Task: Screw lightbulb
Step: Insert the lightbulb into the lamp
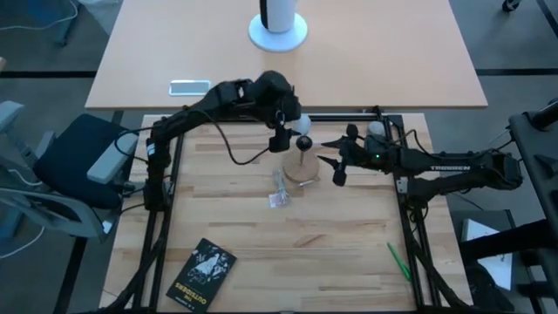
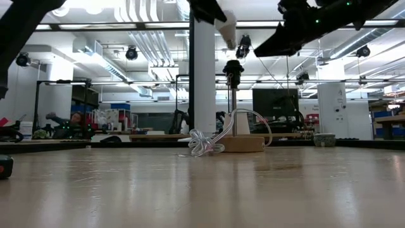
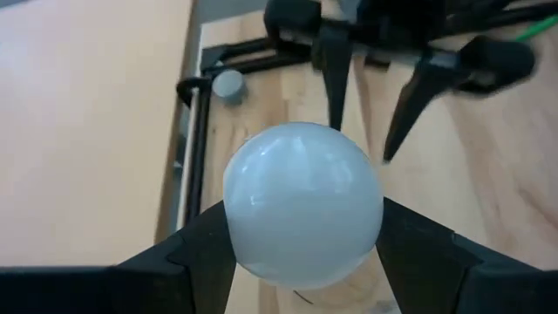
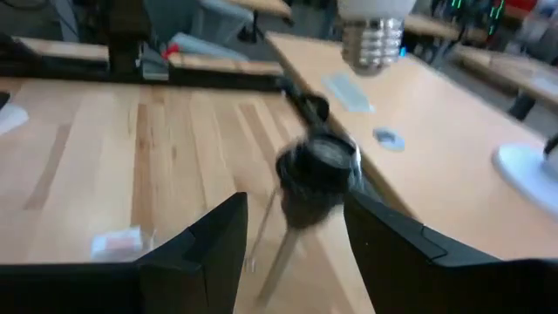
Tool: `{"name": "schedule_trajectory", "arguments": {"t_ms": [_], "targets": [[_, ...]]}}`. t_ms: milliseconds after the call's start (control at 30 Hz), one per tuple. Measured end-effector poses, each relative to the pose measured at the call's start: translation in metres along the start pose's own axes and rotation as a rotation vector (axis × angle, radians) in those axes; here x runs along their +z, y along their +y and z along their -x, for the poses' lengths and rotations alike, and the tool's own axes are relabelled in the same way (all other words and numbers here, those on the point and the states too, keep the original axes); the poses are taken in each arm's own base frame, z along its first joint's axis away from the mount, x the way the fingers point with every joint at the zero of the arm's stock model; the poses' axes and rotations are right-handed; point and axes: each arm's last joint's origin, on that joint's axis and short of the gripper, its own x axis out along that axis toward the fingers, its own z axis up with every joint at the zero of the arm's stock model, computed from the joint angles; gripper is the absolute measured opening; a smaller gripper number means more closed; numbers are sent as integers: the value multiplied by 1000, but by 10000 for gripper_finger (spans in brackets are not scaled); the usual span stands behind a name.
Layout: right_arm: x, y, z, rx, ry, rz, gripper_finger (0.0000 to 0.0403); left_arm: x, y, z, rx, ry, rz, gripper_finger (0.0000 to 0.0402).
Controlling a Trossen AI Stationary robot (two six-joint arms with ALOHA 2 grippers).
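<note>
Left wrist view: the left gripper (image 3: 301, 253) is clamping the lightbulb (image 3: 302, 203). The right gripper (image 4: 292, 231) is standing spread, just short of the black socket (image 4: 318, 166).

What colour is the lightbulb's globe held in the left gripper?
Frosted white; the lightbulb shows best in the left wrist view.

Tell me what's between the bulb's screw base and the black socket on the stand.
Nothing: in the right wrist view, the lightbulb hangs apart from the socket, with only background table showing between them.
</note>
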Motion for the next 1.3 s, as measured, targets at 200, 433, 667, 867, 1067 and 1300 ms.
{"name": "schedule_trajectory", "arguments": {"t_ms": [200,433,667,867,1067,1300], "targets": [[-4,-1,10,7,49,-52,185,-14,4,-18,-43,54,53,232],[-7,0,3,-3,74,-48,180,-13,4,-22,-43,46,53,232],[-12,-3,-14,-105,94,-27,170,-16,2,-29,-78,36,59,232],[-4,-9,-21,-166,-3,-6,156,-18,1,-34,-101,31,63,232],[-15,-22,-34,-218,55,-10,126,-18,1,-34,-113,23,62,232],[-12,-24,-36,-231,21,5,93,-18,1,-36,-117,24,62,232]]}}
